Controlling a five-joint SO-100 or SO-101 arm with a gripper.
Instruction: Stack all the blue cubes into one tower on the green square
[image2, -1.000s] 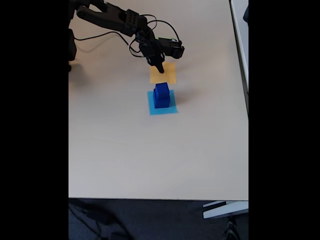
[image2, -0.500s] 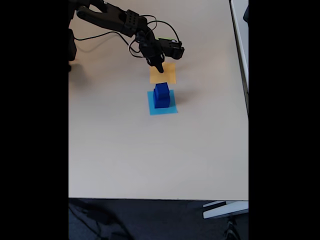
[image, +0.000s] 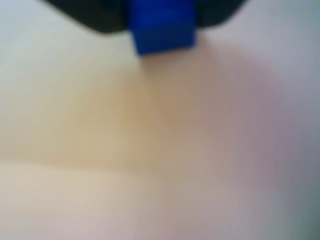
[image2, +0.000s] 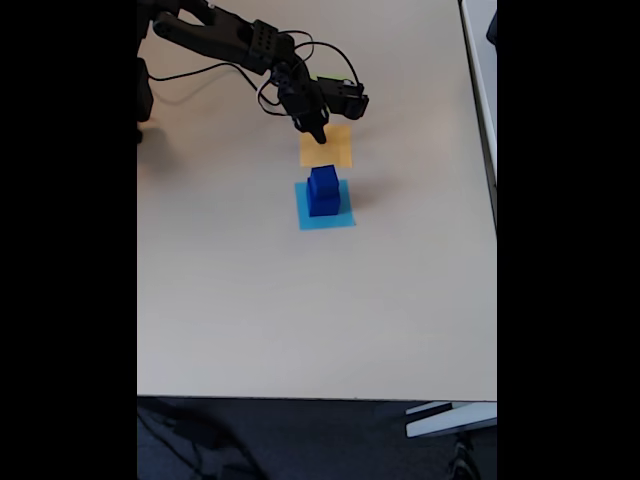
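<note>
A stepped pile of blue cubes (image2: 323, 191) stands on a flat light-blue square (image2: 325, 217) near the middle of the tabletop (image2: 250, 310), seen from the fixed view. Just behind it lies an orange square (image2: 331, 151). A sliver of green (image2: 327, 82) shows behind the pincer; it may be the green square, but too little of it is visible to be sure.

The fixed view is too coarse to count how many cubes make up the pile. In the wrist view, a blue cube (image: 161, 26) sits at the top edge between dark shapes, with blurred pale tabletop below.

Judged from these pictures, the job is far from done: the pile rests on the wrong coloured sheet, and no cube sits on green. What is left appears to be moving every cube over and rebuilding the tower there.

The black arm (image2: 232, 38) reaches in from the upper left of the fixed view, bent at the elbow, its wrist tipped downward. The pincer (image2: 318, 133) hangs just above the far edge of the orange square, apart from the pile. Whether it is pinching the blue cube seen by the wrist camera is unclear, as the blur leaves the grip itself uncertain.
</note>
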